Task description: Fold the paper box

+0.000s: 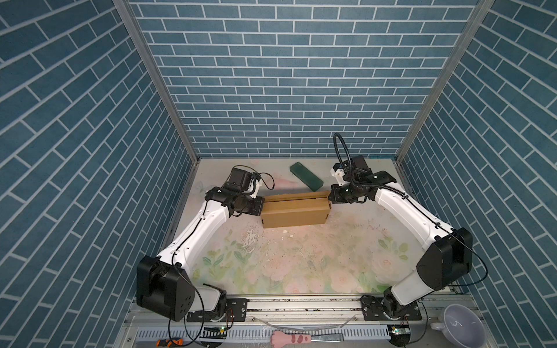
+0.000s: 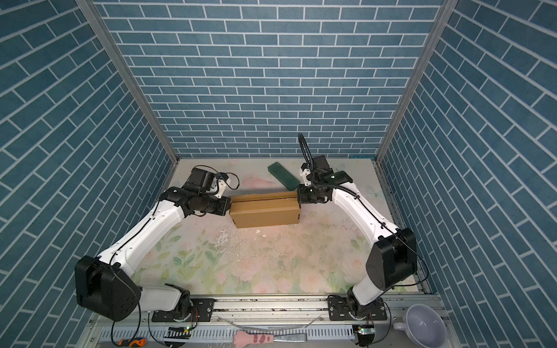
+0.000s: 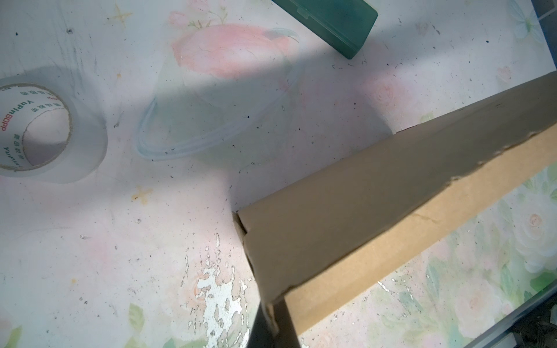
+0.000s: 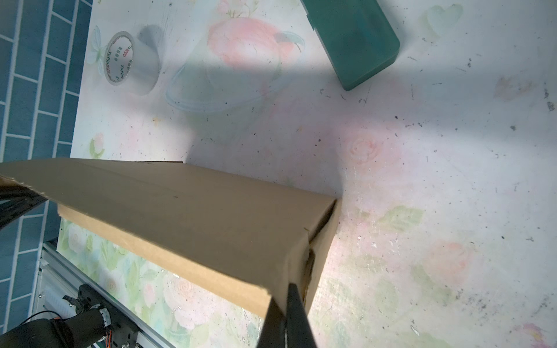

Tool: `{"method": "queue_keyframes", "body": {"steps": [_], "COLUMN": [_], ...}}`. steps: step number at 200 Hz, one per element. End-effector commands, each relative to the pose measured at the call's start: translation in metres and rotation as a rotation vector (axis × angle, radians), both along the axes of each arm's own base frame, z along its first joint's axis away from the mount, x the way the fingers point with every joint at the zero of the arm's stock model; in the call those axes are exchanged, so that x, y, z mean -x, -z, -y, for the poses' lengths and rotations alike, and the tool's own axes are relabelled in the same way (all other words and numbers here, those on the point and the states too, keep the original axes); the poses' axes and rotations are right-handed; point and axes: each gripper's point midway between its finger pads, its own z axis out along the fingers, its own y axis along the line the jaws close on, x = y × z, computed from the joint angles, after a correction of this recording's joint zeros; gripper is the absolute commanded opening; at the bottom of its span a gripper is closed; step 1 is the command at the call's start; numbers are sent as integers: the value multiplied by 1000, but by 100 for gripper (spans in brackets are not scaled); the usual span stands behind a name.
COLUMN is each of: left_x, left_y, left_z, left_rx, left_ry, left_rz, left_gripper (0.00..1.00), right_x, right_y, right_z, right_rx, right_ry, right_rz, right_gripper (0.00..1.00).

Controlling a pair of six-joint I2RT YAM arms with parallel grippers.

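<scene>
Folded paper box (image 1: 294, 212) on bench (image 1: 301, 265); left fingers (image 3: 290, 325) pinch its left end wall, right fingers (image 4: 297, 319) pinch right end.

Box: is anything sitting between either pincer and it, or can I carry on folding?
Nothing visible stands between them. The left pincer and the right pincer are each shut on an end of the box. The green case and the tape roll lie on its far side, apart from it.

paper box (image 3: 376, 205), tape roll (image 3: 33, 104), green case (image 3: 331, 22) cropped at edges
</scene>
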Motion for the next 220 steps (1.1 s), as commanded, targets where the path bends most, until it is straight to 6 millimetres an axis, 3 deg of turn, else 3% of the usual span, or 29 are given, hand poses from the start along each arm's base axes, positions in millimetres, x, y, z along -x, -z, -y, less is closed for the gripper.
{"method": "queue_keyframes", "body": {"steps": [1,83,130,196,220], "left_x": [30,29,31,29,30], "left_y": [36,45,60,59,62], "left_z": [2,-1,-4,-4,-4], "left_rx": [-31,-59,-76,-84,-82], "left_ry": [33,29,24,26,26], "left_rz": [-154,-165,-186,-182,-188], "left_gripper": [0,0,0,0,0], "right_x": [7,9,9,8,9], "right_y": [2,-6,17,7,18], "right_z": [-12,-9,-3,6,15], "right_rx": [-33,-39,1,56,126], "right_ry": [-23,-14,-1,-33,-36], "right_rz": [-35,-19,-29,41,60], "right_gripper": [0,0,0,0,0]}}
